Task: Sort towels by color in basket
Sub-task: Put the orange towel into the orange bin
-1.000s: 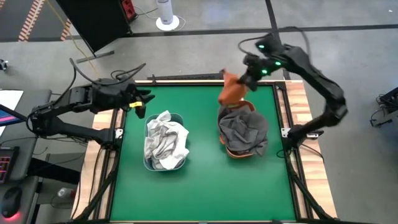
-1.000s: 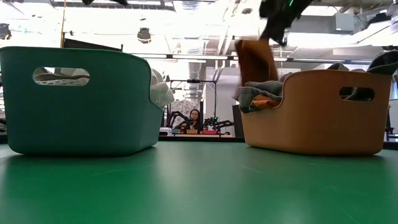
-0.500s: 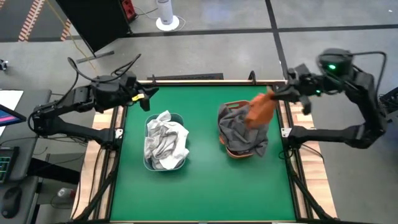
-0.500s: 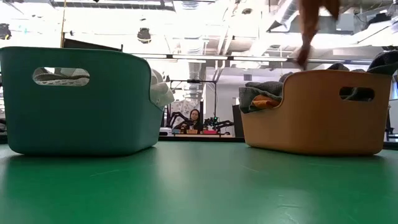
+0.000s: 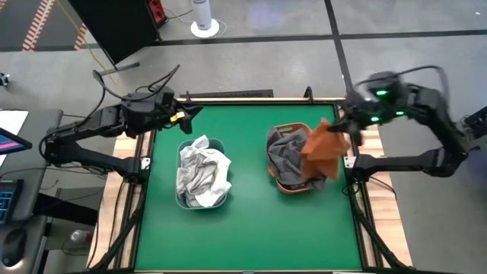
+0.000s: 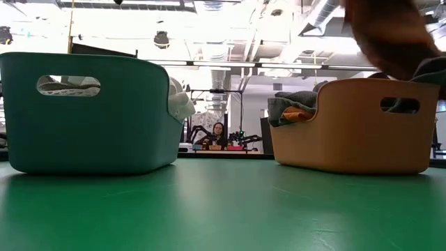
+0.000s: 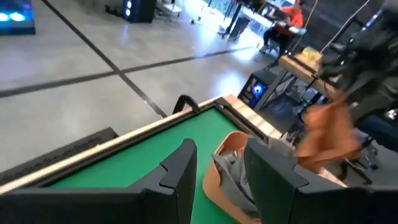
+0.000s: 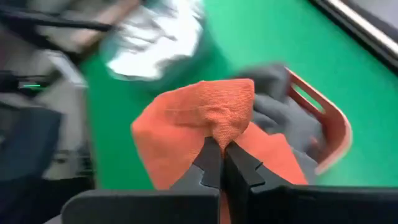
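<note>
The left gripper (image 5: 185,116), jaws apart and empty, waits at the table's ten o'clock edge above the teal basket (image 5: 202,173) of pale towels (image 5: 202,180). At three o'clock, the right gripper (image 5: 344,125) pinches the rust-orange towel (image 5: 323,149) over the orange basket (image 5: 295,158) of grey towels (image 5: 288,156). Best centre it before releasing. Earlier it hung at the basket's twelve o'clock side.

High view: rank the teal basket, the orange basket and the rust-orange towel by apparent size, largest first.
1. Teal basket and orange basket: alike, cloth hides both, no ranking.
2. Rust-orange towel, smallest, though it hangs nearer the camera.
</note>
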Controlling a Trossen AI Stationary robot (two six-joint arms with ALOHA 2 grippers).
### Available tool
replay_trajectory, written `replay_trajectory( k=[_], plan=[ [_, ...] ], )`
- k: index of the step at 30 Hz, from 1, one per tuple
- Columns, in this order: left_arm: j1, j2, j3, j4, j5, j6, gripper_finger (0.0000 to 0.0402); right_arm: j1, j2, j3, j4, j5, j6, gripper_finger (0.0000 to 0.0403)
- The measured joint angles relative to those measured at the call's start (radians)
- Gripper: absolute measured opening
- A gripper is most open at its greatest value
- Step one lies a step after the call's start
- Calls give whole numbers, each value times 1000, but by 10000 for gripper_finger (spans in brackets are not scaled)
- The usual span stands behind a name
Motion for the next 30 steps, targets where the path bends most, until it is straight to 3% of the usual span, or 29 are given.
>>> replay_trajectory(
  k=[5, 11, 18, 30],
  plan=[
    [0, -10, 0, 24, -19, 19, 125, 16, 39, -196, 73, 166, 92, 24],
    [0, -10, 0, 27, -19, 20, 125, 53, 157, -377, 285, 187, 129, 24],
    [-6, -10, 0, 26, -18, 20, 125, 133, 394, -397, 307, 333, -52, 25],
    [-6, -20, 0, -28, -3, 18, 125, 178, 773, -392, 399, 348, -234, 81]
  ],
)
